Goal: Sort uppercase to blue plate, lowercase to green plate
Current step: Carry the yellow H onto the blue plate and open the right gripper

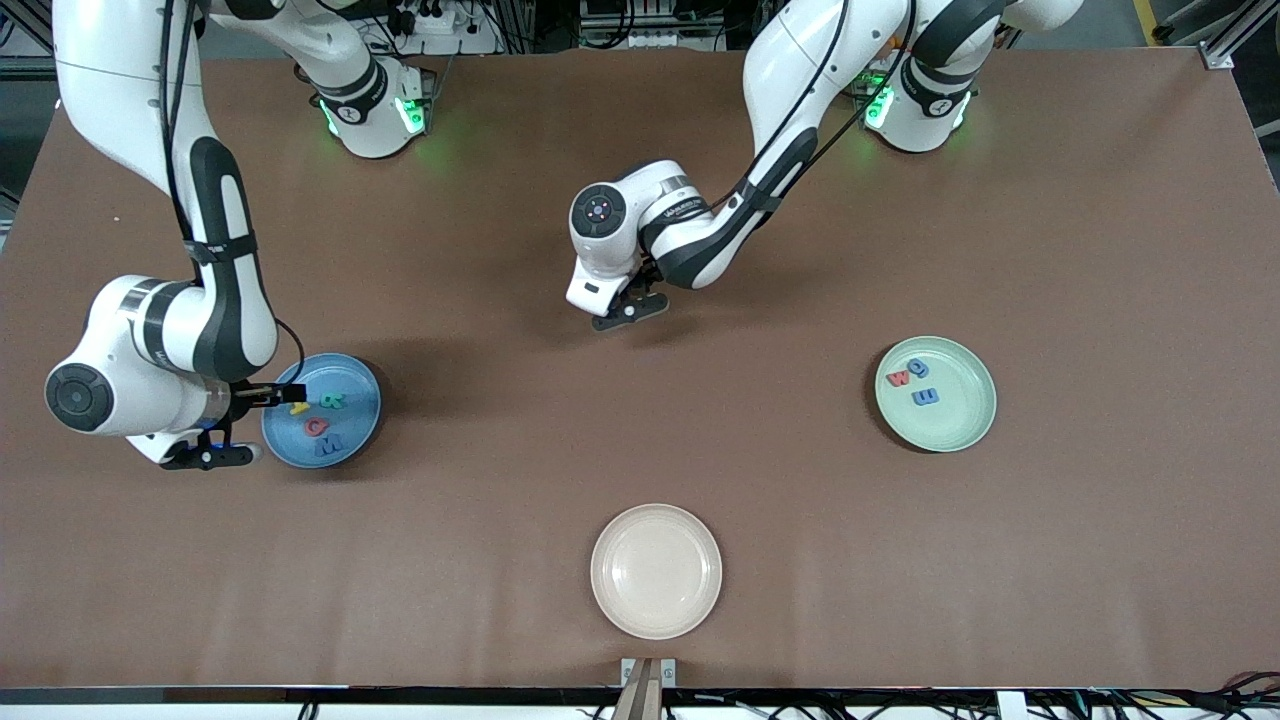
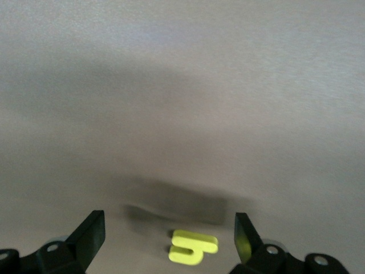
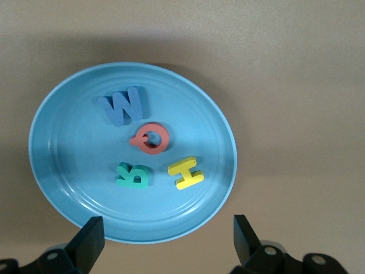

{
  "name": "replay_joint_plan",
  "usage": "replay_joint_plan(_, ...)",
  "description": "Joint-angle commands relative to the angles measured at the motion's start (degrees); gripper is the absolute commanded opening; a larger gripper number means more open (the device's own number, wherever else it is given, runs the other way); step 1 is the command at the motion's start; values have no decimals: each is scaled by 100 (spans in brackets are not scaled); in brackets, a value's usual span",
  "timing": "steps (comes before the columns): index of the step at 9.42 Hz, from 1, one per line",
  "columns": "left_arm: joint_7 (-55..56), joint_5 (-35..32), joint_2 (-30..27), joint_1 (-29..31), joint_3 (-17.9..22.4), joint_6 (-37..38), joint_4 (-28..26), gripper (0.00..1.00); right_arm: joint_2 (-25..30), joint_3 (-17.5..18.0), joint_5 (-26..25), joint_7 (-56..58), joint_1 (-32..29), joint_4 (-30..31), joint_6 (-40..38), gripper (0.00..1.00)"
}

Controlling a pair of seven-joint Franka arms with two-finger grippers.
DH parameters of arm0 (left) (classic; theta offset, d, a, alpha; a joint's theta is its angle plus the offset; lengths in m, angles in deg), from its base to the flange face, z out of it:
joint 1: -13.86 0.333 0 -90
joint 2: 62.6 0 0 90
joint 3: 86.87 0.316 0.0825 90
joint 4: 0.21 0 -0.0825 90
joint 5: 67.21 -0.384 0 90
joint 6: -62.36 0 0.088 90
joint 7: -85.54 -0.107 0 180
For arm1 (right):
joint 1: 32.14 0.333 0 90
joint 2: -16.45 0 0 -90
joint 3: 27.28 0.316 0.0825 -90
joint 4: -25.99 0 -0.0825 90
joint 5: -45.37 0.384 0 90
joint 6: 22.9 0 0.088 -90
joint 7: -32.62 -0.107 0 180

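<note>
Uppercase letters M (image 3: 121,106), Q (image 3: 151,138), R (image 3: 133,176), H (image 3: 186,172) lying in blue plate (image 3: 68,188) under released right end effector (image 3: 165,242); yellow h (image 2: 193,246) on surface (image 2: 182,85) between spread fingers of left end effector (image 2: 170,237); three lowercase (image 1: 912,383) in green plate (image 1: 965,415)

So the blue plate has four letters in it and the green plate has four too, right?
Not quite. The blue plate does hold four letters, but the green plate holds only three, as the front view shows. The yellow h lies on the table between the left gripper's open fingers.
</note>
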Motion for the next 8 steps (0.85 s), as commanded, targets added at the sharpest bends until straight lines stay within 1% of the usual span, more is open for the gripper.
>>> replay_joint_plan(1,173,-268,160,-49,-41,137,345,100,154,45,66,-12,15,56,-11,100)
replay_joint_plan(2,165,-539,264,-58,-50,128,363,100,154,45,57,-12,15,65,-11,100)
replay_joint_plan(3,165,-663,309,-67,-50,128,364,100,145,45,57,-12,15,65,-11,100)
replay_joint_plan(8,138,-673,292,-102,-164,128,355,100,136,45,57,-3,24,65,-11,100)
